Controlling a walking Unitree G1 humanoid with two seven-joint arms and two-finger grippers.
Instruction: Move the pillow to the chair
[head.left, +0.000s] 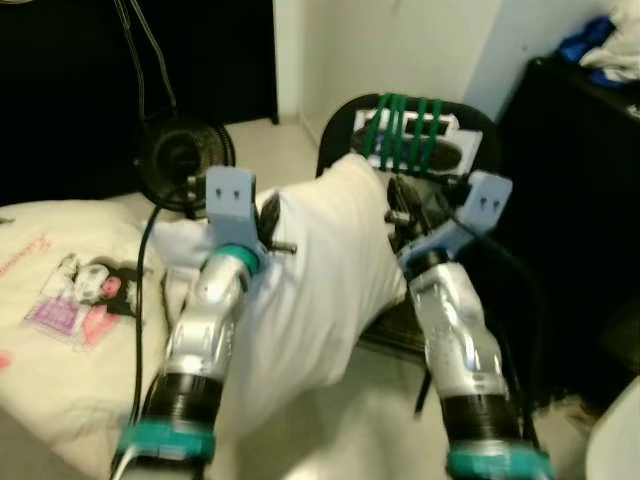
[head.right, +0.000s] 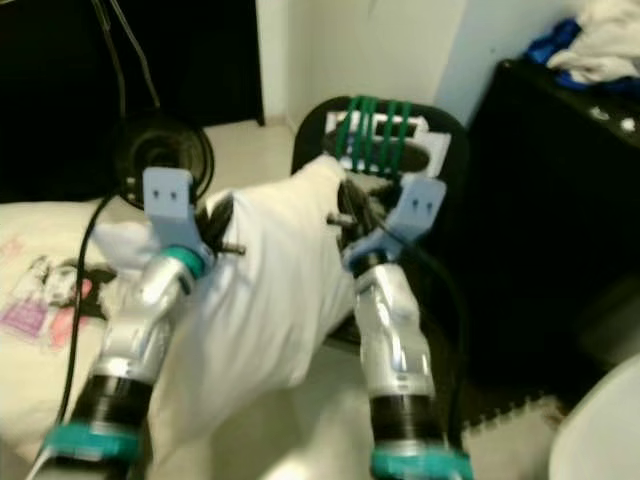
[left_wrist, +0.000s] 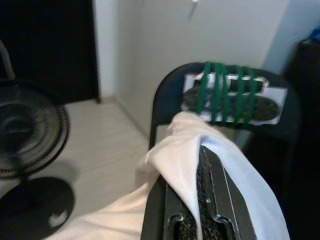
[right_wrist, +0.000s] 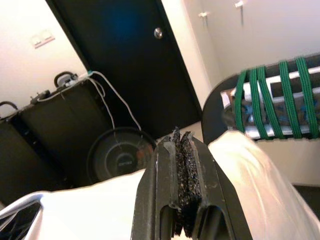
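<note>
Both pincers are clamped on the white pillow (head.left: 310, 290), which hangs in the air between the two silver arms, its upper corner reaching up to the back of the black chair (head.left: 340, 125) and its lower bulk drooping toward the pale floor (head.left: 350, 430). Left pincer (left_wrist: 200, 200) shows in its wrist view with its two black fingers pressed together and a fold of the pillow's cloth pinched between the pads and draped over them. Right pincer (right_wrist: 182, 170) likewise has its rough pads brought together at the pillow's edge, the white cloth bulging on both sides of it; whether cloth runs between those pads cannot be told for certain, though the pillow is pulled taut against them. Left of the robot lies the bed (head.left: 60, 340) with a cream cover carrying a cartoon print (head.left: 80, 290). Right of the chair stands a dark cabinet (head.left: 570, 200) with blue and white cloths (head.left: 600, 45) heaped on top. Behind the left arm, on the floor near a black door (right_wrist: 130, 60), stands a black fan (head.left: 180, 155) with a cable running up from it. Across the chair's back, green elastic cords (head.left: 405, 130) are stretched over a flat white-and-black package (left_wrist: 270, 97).
</note>
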